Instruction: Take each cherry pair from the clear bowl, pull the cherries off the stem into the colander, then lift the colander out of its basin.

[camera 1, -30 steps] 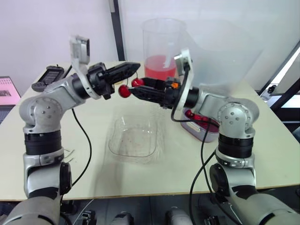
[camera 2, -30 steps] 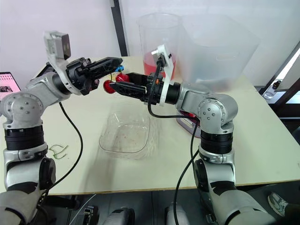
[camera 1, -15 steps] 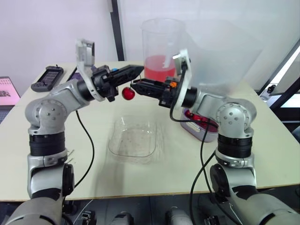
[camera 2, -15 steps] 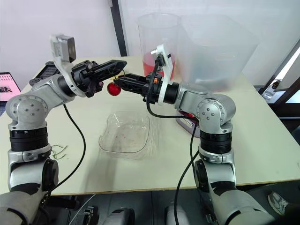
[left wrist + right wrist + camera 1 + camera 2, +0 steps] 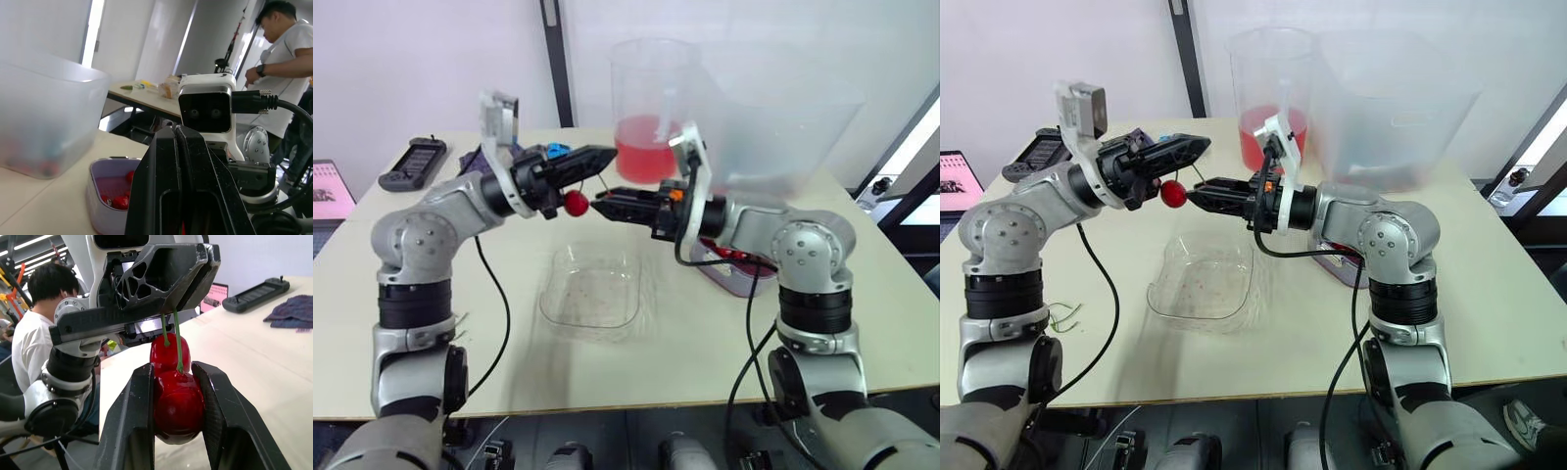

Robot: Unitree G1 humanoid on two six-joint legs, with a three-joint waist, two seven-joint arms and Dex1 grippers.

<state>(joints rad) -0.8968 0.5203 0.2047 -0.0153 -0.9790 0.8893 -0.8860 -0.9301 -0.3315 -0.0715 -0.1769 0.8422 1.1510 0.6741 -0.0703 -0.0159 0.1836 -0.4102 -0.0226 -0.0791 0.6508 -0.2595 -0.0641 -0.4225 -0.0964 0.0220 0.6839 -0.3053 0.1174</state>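
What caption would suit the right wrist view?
The right gripper clamps one cherry while the left gripper pinches the pair's green stems.

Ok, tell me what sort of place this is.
Probably a robotics lab or workshop: a handheld controller lies on the table, a laptop screen sits nearby, and a person stands near another bench behind.

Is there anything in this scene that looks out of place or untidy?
Only minor things. Thin green bits, apparently discarded stems, lie loose on the table near its left edge. The clear bowl shows small specks inside. The right hand and left hand hold the cherry pair normally.
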